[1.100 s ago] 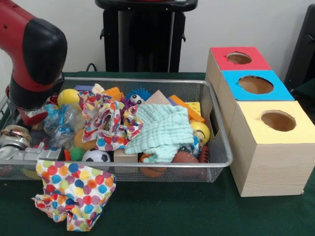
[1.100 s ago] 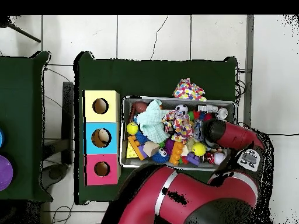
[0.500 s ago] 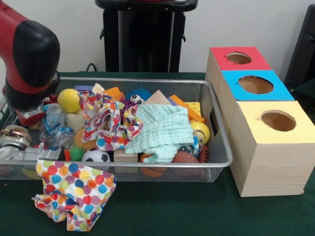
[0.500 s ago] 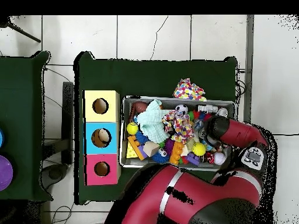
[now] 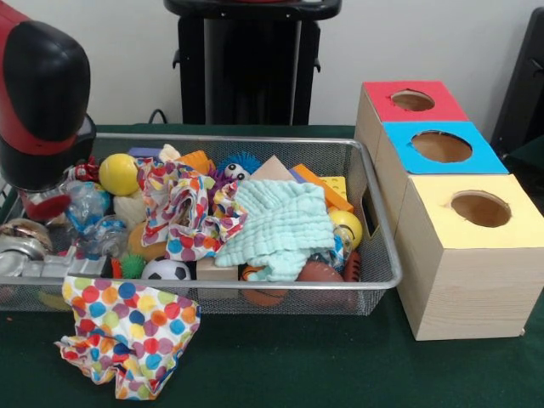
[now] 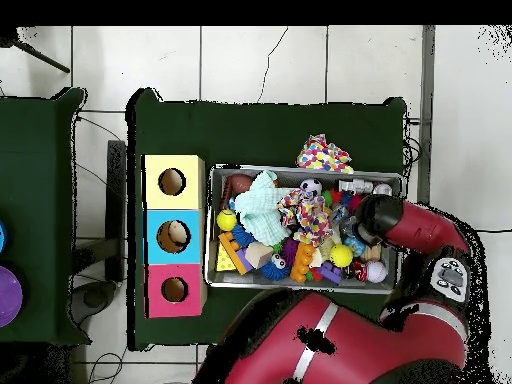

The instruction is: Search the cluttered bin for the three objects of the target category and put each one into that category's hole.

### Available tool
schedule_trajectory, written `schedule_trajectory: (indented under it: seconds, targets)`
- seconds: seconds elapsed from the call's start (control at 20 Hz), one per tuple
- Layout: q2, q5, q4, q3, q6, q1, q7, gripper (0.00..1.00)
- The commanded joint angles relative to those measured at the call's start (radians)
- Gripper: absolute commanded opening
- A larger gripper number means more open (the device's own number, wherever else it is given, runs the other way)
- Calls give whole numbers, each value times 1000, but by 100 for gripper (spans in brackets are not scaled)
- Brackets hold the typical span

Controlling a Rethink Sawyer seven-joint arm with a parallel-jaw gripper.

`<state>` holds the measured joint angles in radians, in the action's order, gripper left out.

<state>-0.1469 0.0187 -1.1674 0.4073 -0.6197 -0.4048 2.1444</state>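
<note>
The wire mesh bin (image 5: 255,140) is packed with toys and cloths. A polka-dot cloth (image 5: 183,212) and a mint cloth (image 5: 280,225) lie on top of the pile. Around them show a yellow ball (image 5: 118,173), a soccer ball (image 5: 165,270), a brown football (image 5: 321,272) and crumpled clear plastic (image 5: 93,217). The arm's thick red and black end hangs over the bin's left end in the front view. Under it, my gripper (image 5: 47,202) is mostly hidden, low among the clutter. In the overhead view the arm covers the bin's right end (image 6: 375,215).
Three wooden boxes with round holes stand beside the bin: red top (image 5: 408,102), blue top (image 5: 442,146), yellow top (image 5: 476,212). A second polka-dot cloth (image 5: 127,331) lies on the green table in front of the bin. A dark stand rises behind.
The arm has shifted left and slightly up in the front view, uncovering the yellow ball and more of the crumpled plastic. The plastic has shifted left too, baring a pale ball; the other toys and cloths look unmoved.
</note>
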Motion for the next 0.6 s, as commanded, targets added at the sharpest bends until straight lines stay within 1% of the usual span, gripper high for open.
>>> schedule_trajectory:
  seconds: [0.05,0.25,0.4,0.45,0.6]
  targets:
    - [-164,58,-89,-194,95,-4,-129,0]
    - [-212,77,-106,-207,36,4,-138,0]
    - [-243,75,-132,-248,8,-12,-147,0]
    - [-249,74,-141,-276,13,-27,-159,0]
    - [-254,79,-148,-310,-5,-45,-165,0]
